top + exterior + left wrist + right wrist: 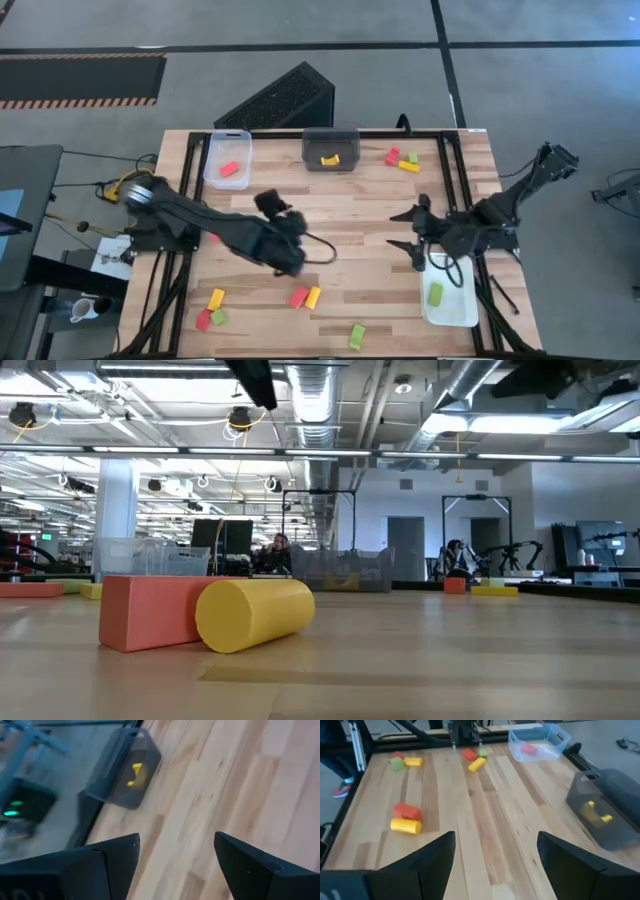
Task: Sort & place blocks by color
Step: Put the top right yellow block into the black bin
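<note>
Counting three trays (228, 158), fifteen blocks (307, 297)

We see two matte black arms built of slim, boxy links. The left black two-finger gripper (292, 262) trails a thin black cable that loops off its wrist, and a yellow-and-black coiled cable sits at that arm's base. The right black two-finger gripper (410, 232) ends in broad, wedge-shaped, pointed dark fingers (427, 857).
</note>
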